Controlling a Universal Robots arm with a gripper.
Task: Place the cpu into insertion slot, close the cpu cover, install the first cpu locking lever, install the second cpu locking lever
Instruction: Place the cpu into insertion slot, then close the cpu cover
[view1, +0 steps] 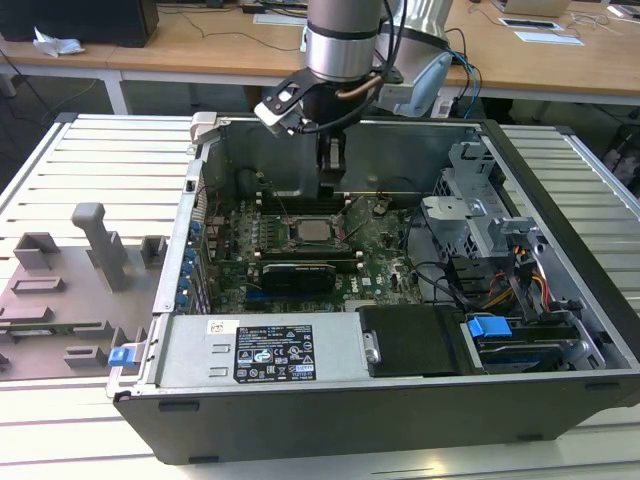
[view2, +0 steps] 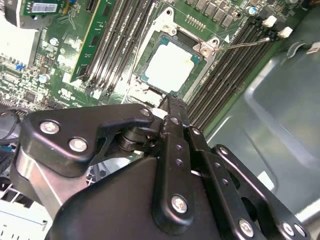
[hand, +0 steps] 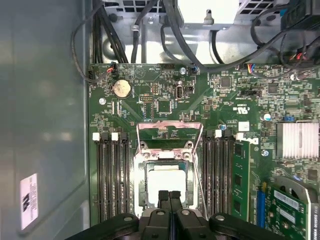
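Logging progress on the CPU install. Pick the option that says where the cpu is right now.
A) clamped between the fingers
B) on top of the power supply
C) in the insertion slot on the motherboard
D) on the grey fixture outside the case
C: in the first wrist view the cpu lies silver side up inside the insertion slot, between the memory slots, while the gripper above its edge holds nothing.

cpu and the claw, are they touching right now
Apart. In the exterior view the shut claw hangs above the cpu seated in the insertion slot, with a visible gap between its tip and the cpu.
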